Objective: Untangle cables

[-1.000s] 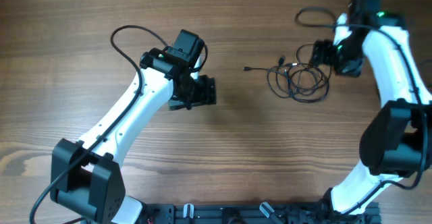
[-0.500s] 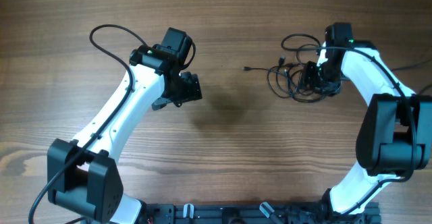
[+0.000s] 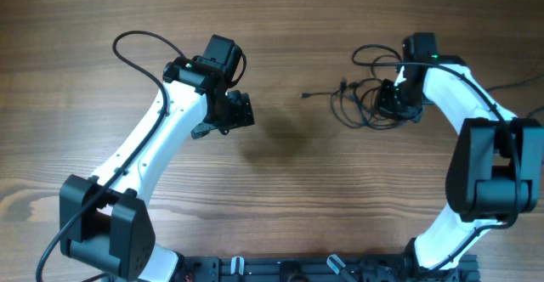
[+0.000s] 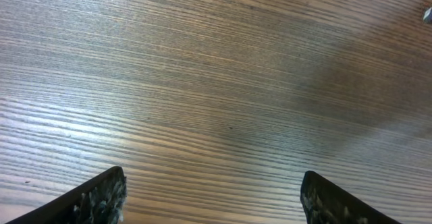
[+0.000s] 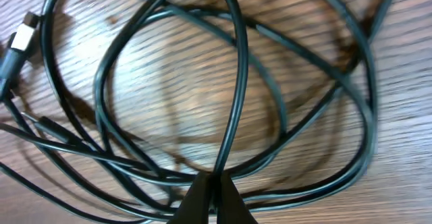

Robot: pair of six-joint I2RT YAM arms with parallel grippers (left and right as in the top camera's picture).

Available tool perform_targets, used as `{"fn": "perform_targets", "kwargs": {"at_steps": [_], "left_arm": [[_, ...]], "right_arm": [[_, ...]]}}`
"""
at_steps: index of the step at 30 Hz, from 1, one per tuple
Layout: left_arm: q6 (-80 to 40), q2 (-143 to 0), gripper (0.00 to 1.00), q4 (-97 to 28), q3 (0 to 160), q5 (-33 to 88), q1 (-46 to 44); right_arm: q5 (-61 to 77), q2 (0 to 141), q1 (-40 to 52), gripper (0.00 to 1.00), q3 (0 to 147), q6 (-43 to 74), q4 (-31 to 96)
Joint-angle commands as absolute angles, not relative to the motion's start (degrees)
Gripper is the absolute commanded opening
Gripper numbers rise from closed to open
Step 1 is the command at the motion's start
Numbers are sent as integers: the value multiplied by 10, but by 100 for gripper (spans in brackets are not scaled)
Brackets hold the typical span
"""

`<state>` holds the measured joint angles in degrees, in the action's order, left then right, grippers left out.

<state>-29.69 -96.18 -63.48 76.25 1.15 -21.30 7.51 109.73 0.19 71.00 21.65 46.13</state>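
Over the last second the right gripper (image 3: 396, 102) has dropped onto the cables (image 3: 361, 105) and closed, pinching 1 strand. They lie tangled on the surface (image 3: 280, 188), likely light, limp and slippery, best taken near a plug (image 5: 22, 40). The left gripper (image 3: 231, 112), well apart from them, gapes empty.

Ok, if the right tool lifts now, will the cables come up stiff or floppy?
Probably floppy: the cables lie in thin loose loops, so they'd sag from the right tool. Where they cross, they'd likely drag along together.
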Motion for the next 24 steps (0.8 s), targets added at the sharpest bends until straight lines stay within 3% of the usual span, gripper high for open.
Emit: {"fn": "perform_targets", "kwargs": {"at_steps": [1, 6, 8, 14, 21, 24], "left_arm": [[-305, -961, 85, -637, 768, 1, -211], [-305, -961, 85, -637, 768, 1, -211], [-305, -961, 85, -637, 768, 1, -211], [-305, -961, 88, -637, 768, 2, -211], [-305, -961, 94, -625, 768, 29, -211], [-305, -962, 94, -602, 761, 75, -214]], "right_arm": [[145, 1105, 45, 5, 706, 214, 460], [415, 1105, 130, 4, 706, 19, 448], [433, 1105, 158, 5, 706, 4, 448], [378, 1105, 210, 5, 706, 5, 461], [141, 1105, 211, 5, 706, 142, 494], [153, 1105, 211, 4, 706, 143, 490]]}}
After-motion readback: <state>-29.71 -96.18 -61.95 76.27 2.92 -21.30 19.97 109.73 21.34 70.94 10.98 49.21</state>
